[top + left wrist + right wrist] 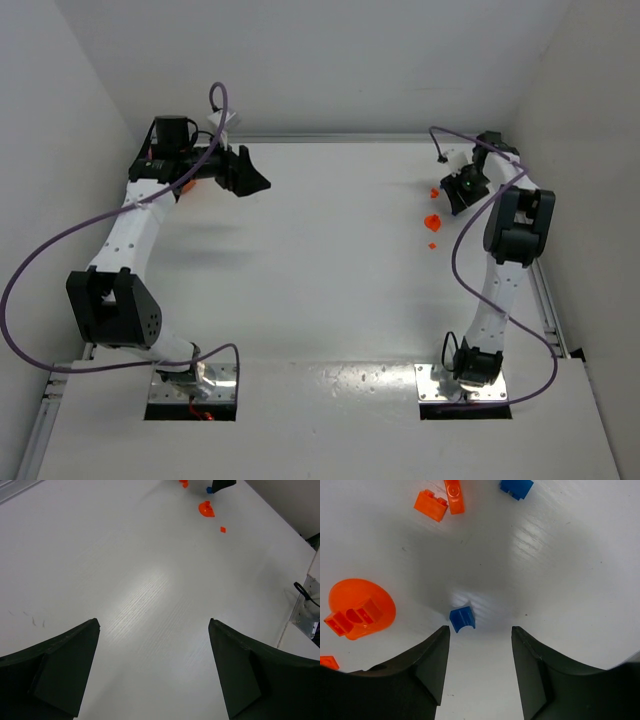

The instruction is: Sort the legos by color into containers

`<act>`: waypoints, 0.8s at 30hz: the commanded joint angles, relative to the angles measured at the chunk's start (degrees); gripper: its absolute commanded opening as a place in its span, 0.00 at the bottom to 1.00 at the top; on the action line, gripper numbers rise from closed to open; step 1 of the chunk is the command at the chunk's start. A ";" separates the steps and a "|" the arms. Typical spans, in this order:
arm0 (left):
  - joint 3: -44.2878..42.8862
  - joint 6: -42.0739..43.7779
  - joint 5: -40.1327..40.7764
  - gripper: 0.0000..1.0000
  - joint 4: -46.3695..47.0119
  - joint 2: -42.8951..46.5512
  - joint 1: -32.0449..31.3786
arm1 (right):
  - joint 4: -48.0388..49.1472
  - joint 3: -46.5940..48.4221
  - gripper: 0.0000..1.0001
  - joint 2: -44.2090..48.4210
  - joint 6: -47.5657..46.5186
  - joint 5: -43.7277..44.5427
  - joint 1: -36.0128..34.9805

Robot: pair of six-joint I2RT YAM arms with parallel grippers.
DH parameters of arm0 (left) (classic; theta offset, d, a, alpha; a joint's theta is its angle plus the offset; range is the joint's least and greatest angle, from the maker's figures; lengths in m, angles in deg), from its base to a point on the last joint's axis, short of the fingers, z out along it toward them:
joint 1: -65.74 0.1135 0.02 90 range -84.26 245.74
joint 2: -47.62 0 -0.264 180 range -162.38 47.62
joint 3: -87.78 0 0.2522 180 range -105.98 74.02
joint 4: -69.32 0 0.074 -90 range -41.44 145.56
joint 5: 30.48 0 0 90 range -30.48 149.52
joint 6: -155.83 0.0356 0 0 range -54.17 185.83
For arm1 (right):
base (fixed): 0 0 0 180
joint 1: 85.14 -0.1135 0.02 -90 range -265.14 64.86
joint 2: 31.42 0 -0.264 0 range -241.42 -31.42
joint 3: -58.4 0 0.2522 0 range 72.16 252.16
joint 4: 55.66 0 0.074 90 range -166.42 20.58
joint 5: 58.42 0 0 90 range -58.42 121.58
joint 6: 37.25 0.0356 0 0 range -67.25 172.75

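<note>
1. My right claw (480,630) is hanging low over the table (560,570), jaws partway apart and gripping nothing. My left claw (153,622) is gaping wide, well away from the action.
2. The small blue lego (462,618) is sitting right by one fingertip, off-centre. A rounded orange lego (370,597) is lying near it.
3. What's bugging me: if I'm closing from here, that finger is probably shoving or flipping the lego, not pinching it.

Nothing legible from where I stand: no lettering, label, brand or number on the legos (431,505) or the table (330,250).
</note>
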 commanded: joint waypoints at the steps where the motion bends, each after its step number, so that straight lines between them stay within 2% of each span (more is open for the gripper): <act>1: -0.42 -0.05 -1.75 0.96 1.46 -0.69 -0.35 | -1.11 3.24 0.54 -0.27 -1.54 -2.53 0.45; 10: -0.42 -1.19 -1.23 0.99 1.99 -1.92 -0.35 | -2.96 3.25 0.56 -1.32 -2.59 -4.30 0.45; 24: -0.42 -3.74 1.32 0.99 3.66 -2.45 -1.40 | -1.90 4.39 0.37 -4.05 -2.59 -3.15 -0.08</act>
